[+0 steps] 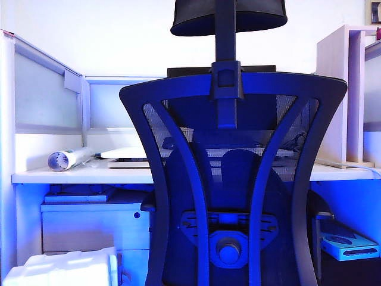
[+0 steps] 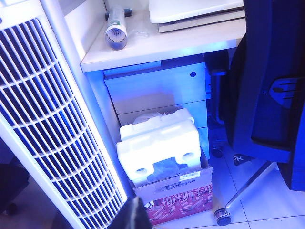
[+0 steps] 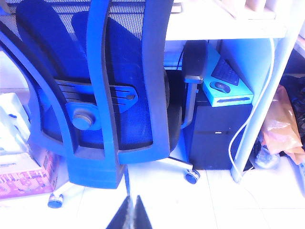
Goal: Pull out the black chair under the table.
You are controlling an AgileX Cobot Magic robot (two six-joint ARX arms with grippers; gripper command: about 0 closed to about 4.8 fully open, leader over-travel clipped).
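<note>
The black chair (image 1: 232,179) fills the exterior view, its mesh back and curved frame facing the camera and its padded headrest (image 1: 229,15) at the top. Its seat is tucked under the white table (image 1: 83,174). Neither gripper shows in the exterior view. In the left wrist view my left gripper (image 2: 135,204) is shut and empty, well above the floor, with the chair (image 2: 271,71) off to one side. In the right wrist view my right gripper (image 3: 132,200) is shut and empty, a short way behind the chair's back (image 3: 95,86) and not touching it.
A white tower fan (image 2: 43,119) stands close to the left arm. A cardboard box (image 2: 181,198) holding styrofoam (image 2: 159,148) sits before the drawer cabinet (image 1: 95,226). A black computer tower (image 3: 219,138), a cyan box (image 3: 228,88) and a white cable (image 3: 252,119) lie under the table.
</note>
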